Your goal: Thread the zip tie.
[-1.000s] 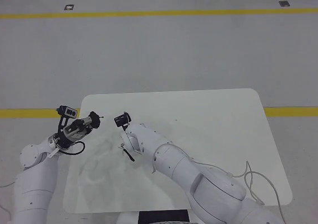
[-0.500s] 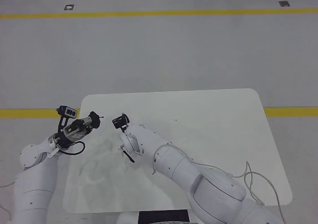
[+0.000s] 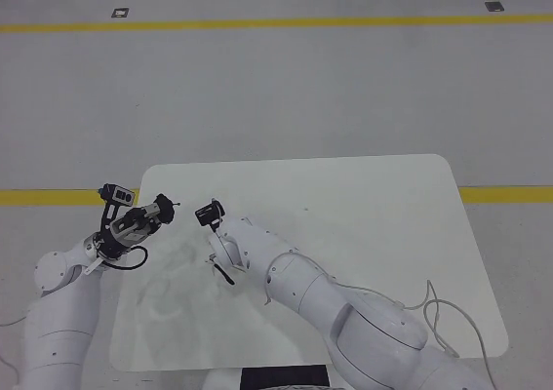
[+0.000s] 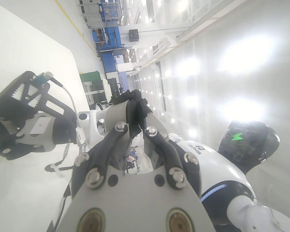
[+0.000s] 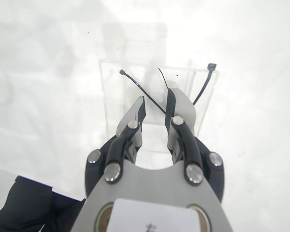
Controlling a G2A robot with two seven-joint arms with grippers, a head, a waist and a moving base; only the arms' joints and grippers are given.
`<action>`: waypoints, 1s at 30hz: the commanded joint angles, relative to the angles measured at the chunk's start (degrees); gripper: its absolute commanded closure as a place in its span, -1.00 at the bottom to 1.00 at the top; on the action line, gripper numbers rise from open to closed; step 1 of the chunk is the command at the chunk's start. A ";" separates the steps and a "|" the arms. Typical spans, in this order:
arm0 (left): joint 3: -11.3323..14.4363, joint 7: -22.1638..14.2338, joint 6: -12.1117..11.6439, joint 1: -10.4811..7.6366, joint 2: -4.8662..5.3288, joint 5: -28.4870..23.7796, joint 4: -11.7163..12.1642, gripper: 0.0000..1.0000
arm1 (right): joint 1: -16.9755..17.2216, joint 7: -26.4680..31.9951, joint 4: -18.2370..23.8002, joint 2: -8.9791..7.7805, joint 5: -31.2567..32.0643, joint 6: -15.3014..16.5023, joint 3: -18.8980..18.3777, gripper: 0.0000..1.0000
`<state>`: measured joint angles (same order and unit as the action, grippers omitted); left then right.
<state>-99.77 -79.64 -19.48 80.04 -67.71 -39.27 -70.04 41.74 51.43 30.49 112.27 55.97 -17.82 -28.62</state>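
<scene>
White table (image 3: pixel 374 195), top view: left tool (image 3: pixel 166 209) over its edge, right tool (image 3: pixel 218 265) close beside it, pointing down at the table. Left wrist view: left tool's fingers (image 4: pixel 116 114) pressed together, dark frayed stuff (image 4: pixel 135 100) at the tips; cannot tell what it is. Right wrist view: right tool's fingers (image 5: pixel 135 112) apart above a clear stand (image 5: pixel 111 97). One zip tie (image 5: pixel 140 88) slants across the gap between them; a second tie (image 5: pixel 203 85) lies just outside one finger.

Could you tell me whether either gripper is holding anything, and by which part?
The right gripper is open over the thin black plastic zip ties, holding none. The left gripper pinches a crumpled black scrap at its fingertips.
</scene>
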 commanded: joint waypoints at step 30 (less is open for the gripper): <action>0.00 0.00 0.00 0.00 0.00 0.00 0.00 1.00 | -0.06 -1.70 -0.68 -0.03 -1.47 1.80 1.39 0.68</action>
<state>-99.77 -79.64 -19.48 80.04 -67.71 -39.27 -70.04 41.70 49.69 29.80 112.25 54.51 -15.88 -27.33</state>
